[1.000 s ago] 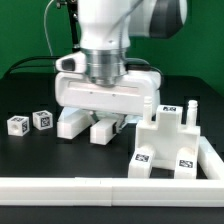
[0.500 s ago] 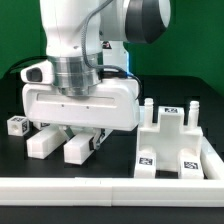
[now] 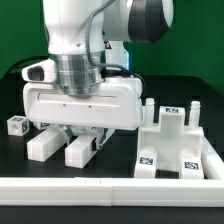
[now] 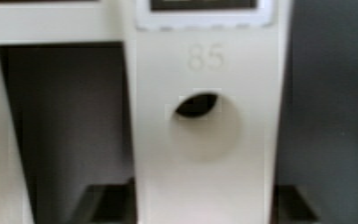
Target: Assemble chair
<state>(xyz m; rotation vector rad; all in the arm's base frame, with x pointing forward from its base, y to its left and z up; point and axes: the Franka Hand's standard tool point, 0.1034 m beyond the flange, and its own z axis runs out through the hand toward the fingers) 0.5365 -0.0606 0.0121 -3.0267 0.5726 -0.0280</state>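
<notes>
Gripper (image 3: 85, 132): lowered close to the table (image 3: 20, 85), its wide white housing hanging over loose parts. In the wrist view a white panel (image 4: 202, 150) stands between the two dark fingers (image 4: 108, 205), which lie just beside its long edges. Contact could not be confirmed, so I cannot tell whether the panel is clamped or let go.

Robot arm (image 3: 75, 35): fills the upper middle of the exterior view, standing upright above the gripper.

Rail (image 3: 110, 186): long, low and white, running across the near edge of the table.

Chair section (image 3: 172, 140): a blocky white assembly at the exterior view's right, resting on the table against the rail. It has upright posts on top and carries square black-and-white tags on its top and front faces. It stands apart from the gripper.

Two white blocks (image 3: 45, 146): side by side on the table directly under the gripper housing.

Panel detail: one dark round hole at mid-face, faint raised digits above it, and a tag at the far end.

Tagged cube (image 3: 17, 125): small, at the exterior view's left, near the blocks.
</notes>
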